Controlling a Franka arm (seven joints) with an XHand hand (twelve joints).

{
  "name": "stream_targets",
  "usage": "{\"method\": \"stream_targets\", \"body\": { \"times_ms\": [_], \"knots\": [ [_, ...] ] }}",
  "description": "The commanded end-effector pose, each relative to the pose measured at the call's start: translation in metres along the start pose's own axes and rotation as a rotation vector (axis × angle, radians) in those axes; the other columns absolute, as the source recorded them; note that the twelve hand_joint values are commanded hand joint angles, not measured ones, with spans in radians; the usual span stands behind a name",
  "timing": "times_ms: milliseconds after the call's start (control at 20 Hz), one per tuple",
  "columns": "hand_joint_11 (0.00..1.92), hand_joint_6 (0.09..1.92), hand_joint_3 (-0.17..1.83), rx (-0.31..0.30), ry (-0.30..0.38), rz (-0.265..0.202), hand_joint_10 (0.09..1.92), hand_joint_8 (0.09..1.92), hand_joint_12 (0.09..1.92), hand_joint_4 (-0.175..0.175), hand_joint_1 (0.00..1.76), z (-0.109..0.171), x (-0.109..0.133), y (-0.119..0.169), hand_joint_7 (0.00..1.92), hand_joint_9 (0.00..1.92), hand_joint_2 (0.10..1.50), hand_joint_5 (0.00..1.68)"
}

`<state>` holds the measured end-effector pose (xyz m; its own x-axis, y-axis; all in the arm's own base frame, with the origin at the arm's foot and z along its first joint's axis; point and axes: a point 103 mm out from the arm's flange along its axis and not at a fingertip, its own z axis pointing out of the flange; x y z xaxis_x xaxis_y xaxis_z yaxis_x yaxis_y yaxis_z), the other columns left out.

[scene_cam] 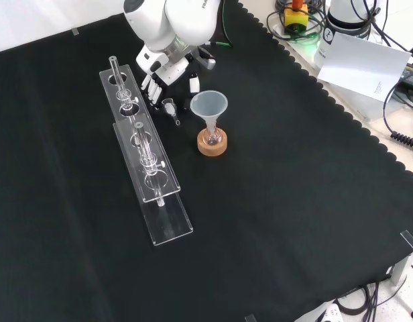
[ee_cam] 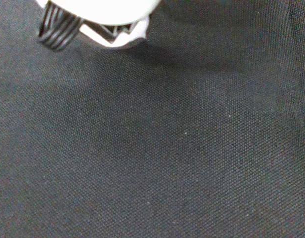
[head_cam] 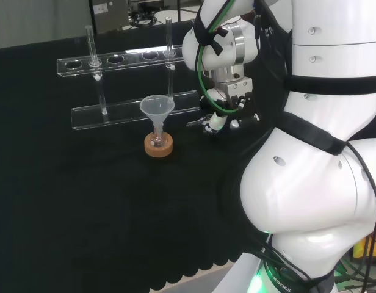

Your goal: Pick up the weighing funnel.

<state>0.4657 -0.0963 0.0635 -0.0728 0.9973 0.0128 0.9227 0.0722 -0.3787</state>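
Note:
In the front view the weighing funnel, a small clear scoop with a short stem, lies on the black cloth between the clear rack and the big funnel. The hand hangs low just behind it. Its fingers point down at the cloth beside the scoop, and the thumb stands apart on the other side. Nothing is gripped. In the head view the hand sits under the wrist, to the right of the big funnel. The wrist view has a white part of the hand over bare cloth.
The big funnel stands in a small flask on a cork ring, close to the right of the scoop in the front view. One clear rack with two glass tubes runs along its left. The bench edge with cables and paper lies at the right.

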Motion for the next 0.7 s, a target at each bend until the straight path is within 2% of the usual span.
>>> {"method": "stream_targets", "body": {
  "times_ms": [50, 500, 600, 700],
  "knots": [
    [0.37, 0.85, 0.72, -0.001, -0.003, 0.002, 0.55, 0.69, 1.32, -0.02, 0.99, 0.0001, 0.0003, -0.0004, 0.57, 0.69, 0.62, 0.56],
    [0.38, 0.87, 0.73, 0.006, -0.017, 0.009, 0.54, 0.69, 1.31, -0.014, 1.01, 0.0021, 0.0016, 0.0031, 0.57, 0.7, 0.62, 0.57],
    [0.38, 0.89, 0.73, 0.003, -0.023, 0.014, 0.54, 0.69, 1.31, -0.003, 1.01, 0.0018, 0.0017, 0.0038, 0.57, 0.7, 0.63, 0.6],
    [0.4, 0.94, 0.73, -0.01, -0.038, 0.024, 0.54, 0.69, 1.31, 0.023, 1.03, 0.0015, 0.0017, 0.0037, 0.58, 0.72, 0.64, 0.68]
  ]
}}
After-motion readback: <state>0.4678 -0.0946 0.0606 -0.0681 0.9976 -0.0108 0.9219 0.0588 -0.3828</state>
